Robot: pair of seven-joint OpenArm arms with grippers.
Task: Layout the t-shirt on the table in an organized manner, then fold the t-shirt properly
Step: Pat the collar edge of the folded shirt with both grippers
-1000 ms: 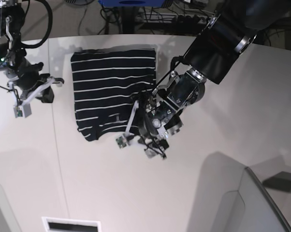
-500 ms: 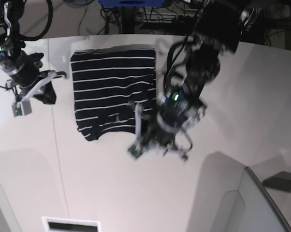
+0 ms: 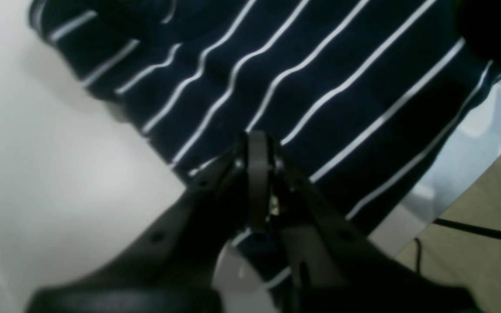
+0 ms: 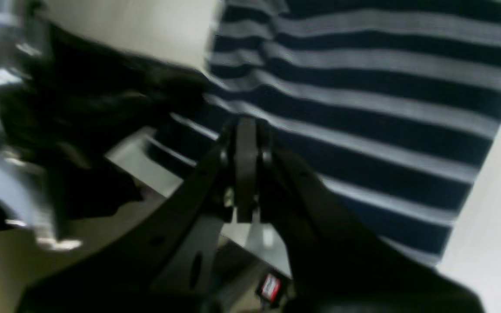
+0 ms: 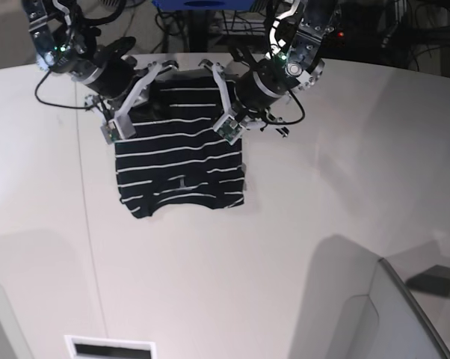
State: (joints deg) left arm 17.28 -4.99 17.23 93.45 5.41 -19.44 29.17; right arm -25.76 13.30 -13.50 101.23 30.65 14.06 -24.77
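A: Where is the t-shirt (image 5: pixel 179 161) lying?

B: Folded into a rough rectangle on the surface (image 5: pixel 232 277), toward its far curved edge — stripes running side to side, and a small light mark shows near the shirt's near hem.

A: And the left tool (image 5: pixel 226 101)?

B: At the shirt's far right corner as the base view shows it, over the cloth. In the left wrist view that tool (image 3: pixel 257 150) has its two fingers pressed together, with striped cloth (image 3: pixel 320 87) behind them. Whether any fabric is caught between them I cannot tell.

A: The right tool (image 5: pixel 131 105)?

B: At the shirt's far left corner. The right wrist view is blurred, but the tool (image 4: pixel 245 139) shows its fingers closed against each other above the stripes (image 4: pixel 363 108) — again, I cannot say if cloth is pinched.

A: Any containers near the shirt?

B: Only part of a light, bin-like shape (image 5: pixel 382 314) well off toward the near right of the shirt; what it holds, if anything, is not visible.
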